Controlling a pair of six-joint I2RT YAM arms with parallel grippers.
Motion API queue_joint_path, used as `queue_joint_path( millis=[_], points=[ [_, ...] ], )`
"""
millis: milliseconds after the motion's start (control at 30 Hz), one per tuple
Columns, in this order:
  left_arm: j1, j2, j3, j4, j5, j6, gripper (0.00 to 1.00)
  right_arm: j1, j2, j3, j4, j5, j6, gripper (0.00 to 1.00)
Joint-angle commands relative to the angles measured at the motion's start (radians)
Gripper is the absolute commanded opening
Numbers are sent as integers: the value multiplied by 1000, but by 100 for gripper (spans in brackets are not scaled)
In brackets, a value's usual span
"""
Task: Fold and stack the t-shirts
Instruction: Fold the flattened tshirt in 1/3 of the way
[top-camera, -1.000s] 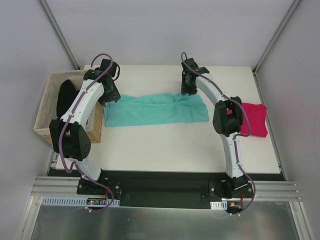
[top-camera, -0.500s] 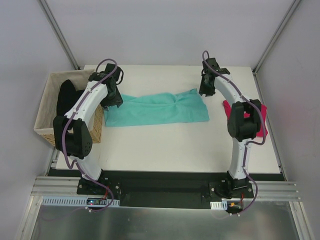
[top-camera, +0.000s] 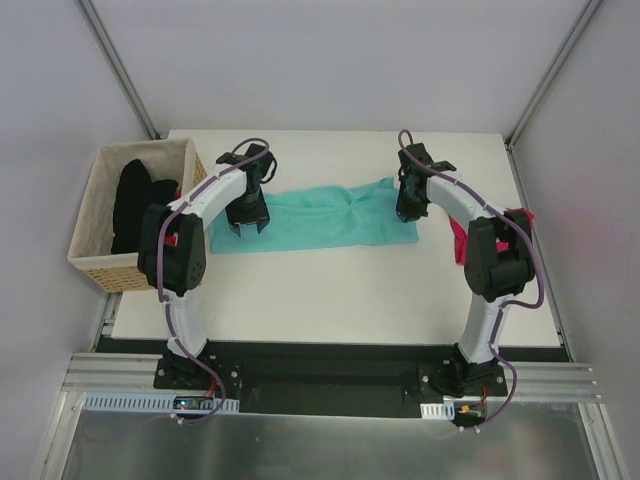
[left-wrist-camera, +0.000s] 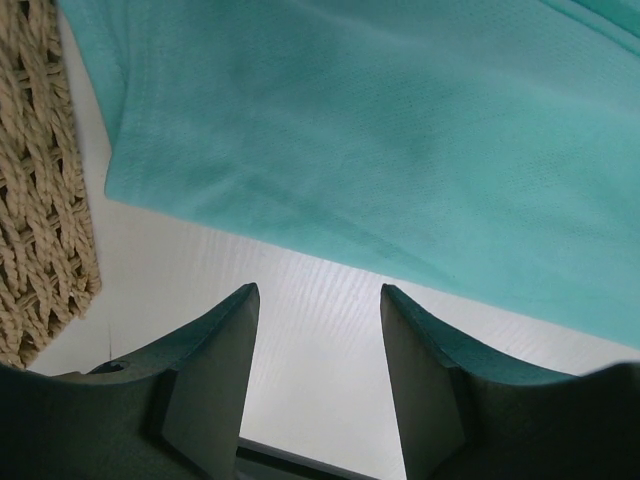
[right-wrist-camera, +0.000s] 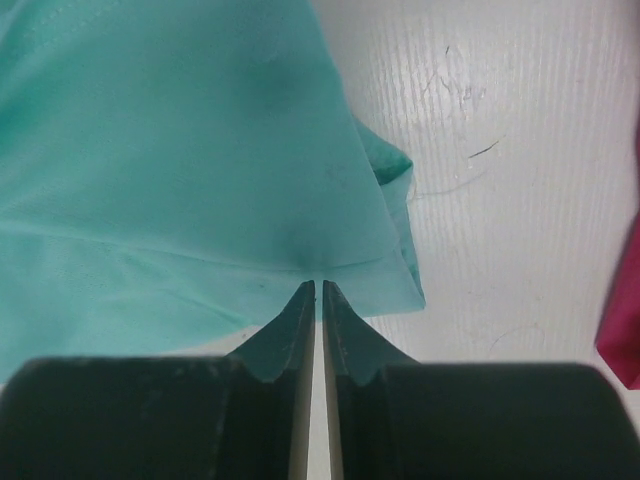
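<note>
Bright and flat from overhead in the top view, with only faint, soft shadows close under the arms on the white desk (top-camera: 330, 290). Sharp right across, with some outward lean on the frame posts (top-camera: 120, 70) toward the corners.

Over to the left wrist: crisp on the teal t-shirt (left-wrist-camera: 400, 130), down to the weave. Soft pale grey-white on the desk below it. Dark and shaded on the left gripper (left-wrist-camera: 318, 298), a touch soft at the bottom edge. Deep shadow between the strands of the basket (left-wrist-camera: 40, 200).

Right wrist now: near black on the right gripper (right-wrist-camera: 319, 288), detail lost in the blocky lower part. Gentle shading in the cloth folds, sharp on the desk scratches, slightly soft on the pink t-shirt (right-wrist-camera: 625, 320) at the edge.
</note>
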Motion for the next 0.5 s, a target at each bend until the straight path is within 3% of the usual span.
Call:
queue_joint_path(
  millis=[0, 467],
  points=[
    [-3, 19, 49, 1, 4, 3, 52, 3, -24, -13, 24, -13, 26, 10],
    [27, 144, 118, 1, 17, 28, 53, -27, 57, 62, 1, -57, 46, 10]
  ],
)
